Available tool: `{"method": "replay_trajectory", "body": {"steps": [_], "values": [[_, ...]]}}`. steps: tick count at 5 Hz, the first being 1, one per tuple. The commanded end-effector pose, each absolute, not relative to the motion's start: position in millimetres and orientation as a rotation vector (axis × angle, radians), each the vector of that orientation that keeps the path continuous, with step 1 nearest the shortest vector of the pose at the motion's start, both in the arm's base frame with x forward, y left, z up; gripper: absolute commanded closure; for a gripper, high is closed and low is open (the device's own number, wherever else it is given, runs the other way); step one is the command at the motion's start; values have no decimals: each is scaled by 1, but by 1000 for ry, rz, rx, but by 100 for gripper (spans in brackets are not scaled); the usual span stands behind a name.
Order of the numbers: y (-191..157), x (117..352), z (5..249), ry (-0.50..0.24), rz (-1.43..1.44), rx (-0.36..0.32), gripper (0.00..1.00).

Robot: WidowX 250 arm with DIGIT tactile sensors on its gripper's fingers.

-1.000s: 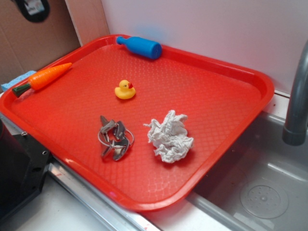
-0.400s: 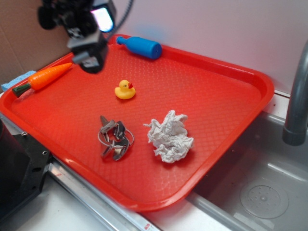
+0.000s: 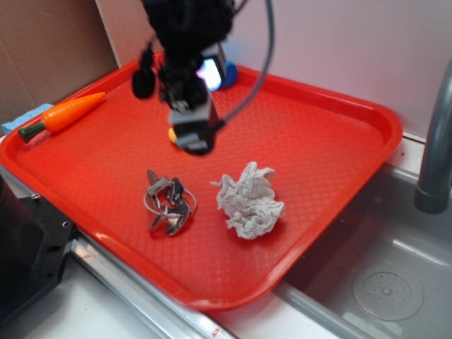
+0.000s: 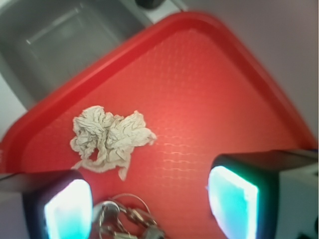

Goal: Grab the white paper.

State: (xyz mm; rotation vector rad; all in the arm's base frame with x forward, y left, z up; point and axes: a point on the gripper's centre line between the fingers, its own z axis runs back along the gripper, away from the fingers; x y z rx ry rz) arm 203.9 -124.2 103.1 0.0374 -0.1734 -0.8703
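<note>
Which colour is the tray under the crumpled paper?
Red, the tray; it shows best in the exterior view.

Your end effector point(image 3: 191, 134) blurs, hiding most of the duck point(image 3: 171, 133) and bottle point(image 3: 228, 73) | wrist view crops keys point(image 4: 124, 221).

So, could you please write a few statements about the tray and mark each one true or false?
1. The hand is open with nothing between its fingers. True.
2. The white paper lies in the sink. False: it lies on the red tray.
3. The keys lie beside the paper on the tray. True.
4. The carrot sits on top of the paper. False: it lies at the tray's far left edge.
</note>
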Motion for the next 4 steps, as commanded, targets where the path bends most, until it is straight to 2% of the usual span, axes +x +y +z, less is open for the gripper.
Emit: {"method": "replay_trajectory", "body": {"steps": [1,2,4], "values": [[-164,205,70,-181,-903,-13,0],[-173,209,48,-124,-933,-33,0],[-168,209,25,-55,-909,-20,0]]}}
